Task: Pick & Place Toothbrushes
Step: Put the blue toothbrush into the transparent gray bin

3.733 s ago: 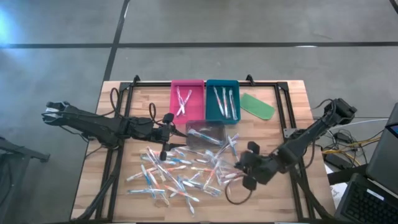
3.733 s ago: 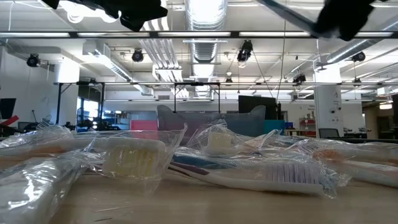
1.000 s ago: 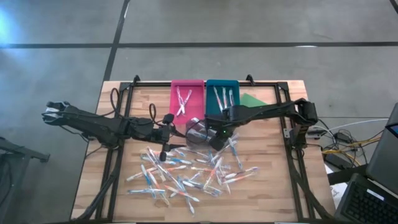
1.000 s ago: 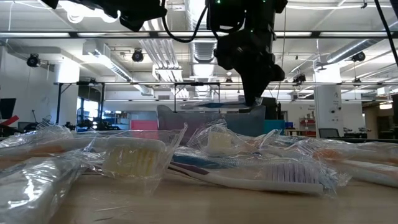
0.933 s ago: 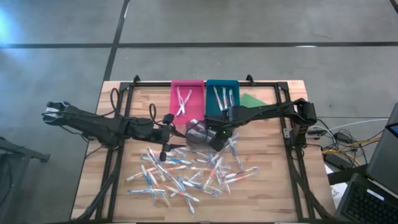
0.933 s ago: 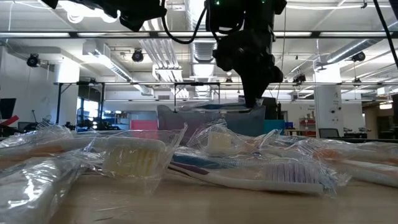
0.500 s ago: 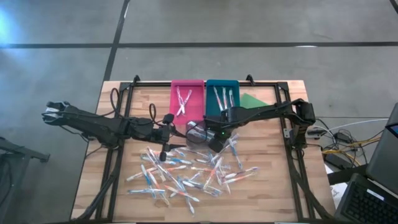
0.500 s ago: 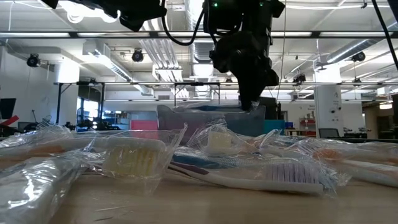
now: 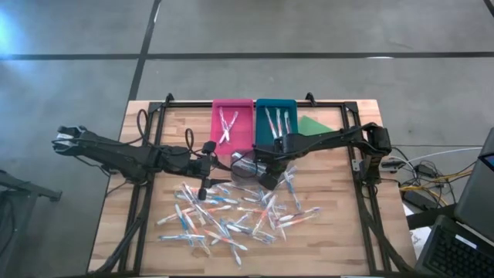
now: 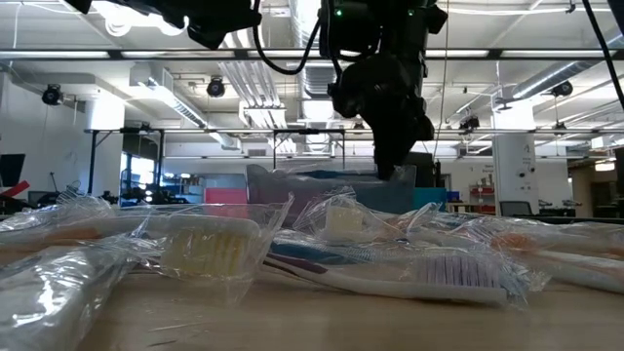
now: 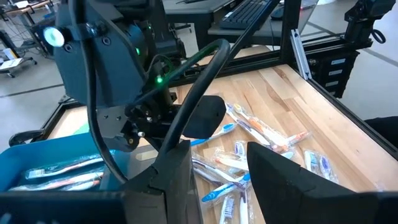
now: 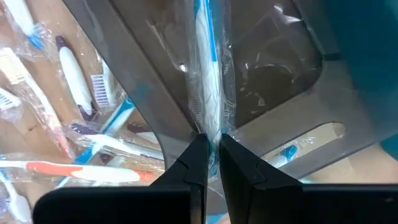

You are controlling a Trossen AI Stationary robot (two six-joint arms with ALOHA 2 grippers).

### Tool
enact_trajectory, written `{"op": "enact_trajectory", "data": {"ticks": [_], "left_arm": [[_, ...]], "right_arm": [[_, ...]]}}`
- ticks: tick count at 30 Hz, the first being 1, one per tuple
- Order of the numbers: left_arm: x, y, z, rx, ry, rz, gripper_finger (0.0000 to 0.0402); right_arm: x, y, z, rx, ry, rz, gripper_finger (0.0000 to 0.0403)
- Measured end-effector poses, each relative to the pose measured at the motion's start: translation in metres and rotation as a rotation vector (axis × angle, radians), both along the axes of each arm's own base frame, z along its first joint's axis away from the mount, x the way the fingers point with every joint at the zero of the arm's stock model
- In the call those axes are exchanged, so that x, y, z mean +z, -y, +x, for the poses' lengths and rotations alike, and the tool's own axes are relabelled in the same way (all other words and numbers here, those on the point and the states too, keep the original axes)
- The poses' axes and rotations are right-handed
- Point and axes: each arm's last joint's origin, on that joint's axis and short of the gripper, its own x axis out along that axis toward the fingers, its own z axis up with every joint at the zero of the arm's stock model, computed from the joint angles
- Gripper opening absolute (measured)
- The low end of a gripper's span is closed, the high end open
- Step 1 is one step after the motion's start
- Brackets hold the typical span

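No brand, label or writing can be read on any wrapper, tray or arm.

The right gripper (image 12: 211,163) reaches across the middle of the wooden table (image 9: 340,232) and sits over the grey tray (image 9: 248,164), just in front of the pink tray (image 9: 231,123) and the teal tray (image 9: 276,123). Its fingers (image 12: 193,165) are pinched on a wrapped blue-and-white toothbrush (image 12: 206,74), which extends from the fingertips over the grey tray's wall; another wrapped brush lies inside that tray. In the low view the gripper hangs with its tips just at the tray's upper rim.

The left gripper (image 11: 217,168) waits at the table's left-centre, beside the grey tray, its fingers spread apart with nothing between them.

The loose toothbrushes (image 9: 231,216) lie scattered in clear wrappers over the front half of the table, crowded together and overlapping, some touching the grey tray's near side. A few brushes rest in the pink tray and several more in the teal tray. A flat green piece (image 9: 316,127) lies just beside the teal tray.

Bare wood shows along the table's right side and left edge, and in a strip at the front. A black frame (image 9: 355,147) runs around the table's border.
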Motion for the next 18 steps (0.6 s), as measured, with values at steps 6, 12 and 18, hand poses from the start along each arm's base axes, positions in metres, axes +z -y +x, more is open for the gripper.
{"op": "enact_trajectory", "data": {"ticks": [6,12,18], "left_arm": [[0.000,0.000,0.000,0.001,0.000,0.000,0.0163],[0.000,0.000,0.000,0.001,0.000,0.000,0.0163],[0.000,0.000,0.000,0.001,0.000,0.000,0.0163]], "right_arm": [[-0.012,0.000,-0.003,-0.001,-0.005,0.000,0.0023],[-0.020,0.000,-0.005,-0.001,0.003,0.000,0.0023],[-0.021,0.001,-0.005,-0.004,0.007,0.000,0.0023]]}}
